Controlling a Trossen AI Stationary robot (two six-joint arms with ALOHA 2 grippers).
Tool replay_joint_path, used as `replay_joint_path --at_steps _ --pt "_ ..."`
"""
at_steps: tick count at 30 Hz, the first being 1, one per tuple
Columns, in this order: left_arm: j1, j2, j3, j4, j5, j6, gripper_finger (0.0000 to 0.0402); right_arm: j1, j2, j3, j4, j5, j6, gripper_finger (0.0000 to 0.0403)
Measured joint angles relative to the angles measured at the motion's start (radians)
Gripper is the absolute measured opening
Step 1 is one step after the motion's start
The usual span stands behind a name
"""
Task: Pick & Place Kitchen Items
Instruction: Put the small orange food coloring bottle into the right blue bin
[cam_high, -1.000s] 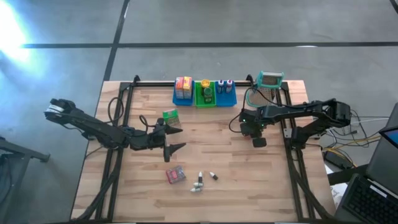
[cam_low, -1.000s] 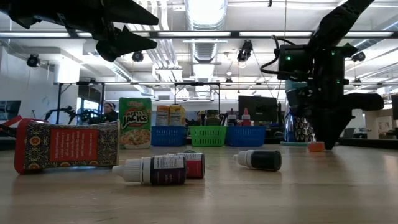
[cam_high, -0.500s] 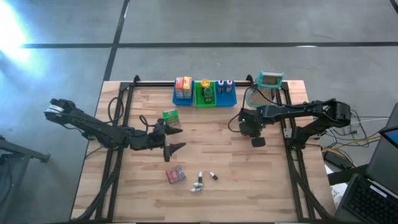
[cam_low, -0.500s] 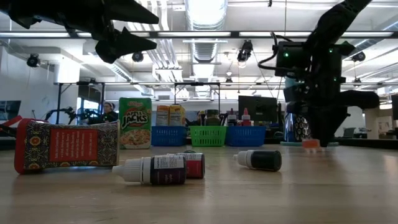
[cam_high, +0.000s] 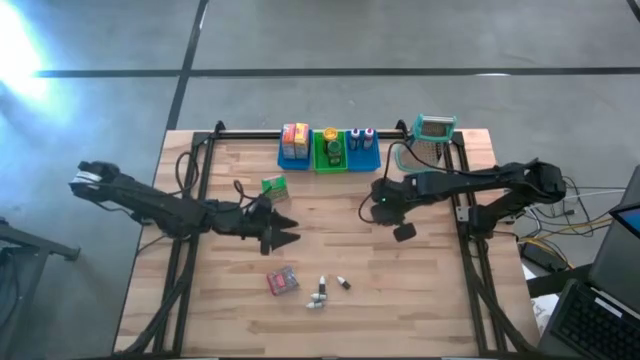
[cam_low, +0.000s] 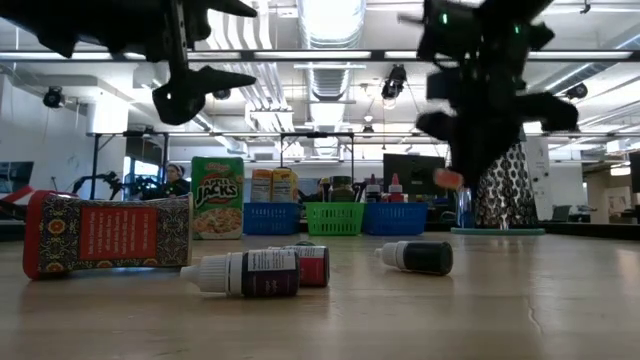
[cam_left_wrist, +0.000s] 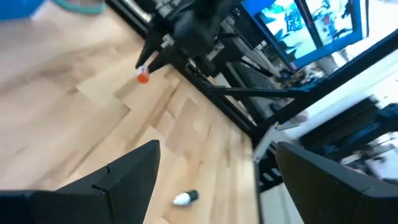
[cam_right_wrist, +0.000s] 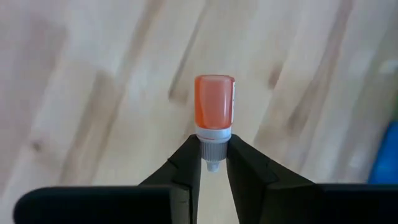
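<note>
My right gripper (cam_right_wrist: 213, 151) is shut on a small orange bottle (cam_right_wrist: 214, 101), which hangs above the table's right middle (cam_low: 448, 178). Over the table's left middle my left gripper (cam_high: 283, 231) stands open with nothing between its fingers. A green cereal box (cam_high: 273, 186) stands upright just beyond it. Near the front edge a red patterned packet (cam_high: 283, 281) lies flat, and beside it dark little bottles (cam_high: 320, 293) lie on their sides. My right gripper pinches the orange bottle's white cap end (cam_right_wrist: 212, 144) between its two fingertips (cam_right_wrist: 186, 155). The fingers come steeply from above. The bottle's orange body sticks out below them in line with the fingers, lifted clear of the table.
Blue and green bins (cam_high: 329, 150) holding boxes and bottles stand in a row at the far edge. A metal grater with a teal handle (cam_high: 434, 130) stands at the far right. Bare wood lies between the bins and the items near the front.
My right gripper has risen and gone toward the table's left, lifting the orange bottle off the wood; the bottle now hangs clear. My left gripper has rolled about its own pointing line without leaving its place, still open.
</note>
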Motion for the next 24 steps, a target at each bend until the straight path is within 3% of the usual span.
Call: replay_joint_path --at_steps 7,14,24 --pt "0.100 0.000 0.000 0.002 0.138 -0.141 0.0326 0.157 0.000 0.148 0.005 0.110 -0.041 0.0053" --pt "0.145 0.048 0.028 0.000 0.245 -0.283 0.0326 0.287 -0.001 0.266 0.071 0.300 -0.131 0.0052" --pt "0.177 0.312 0.307 0.006 0.532 -0.285 0.0326 0.344 0.000 0.293 0.232 0.370 -0.275 0.0050"
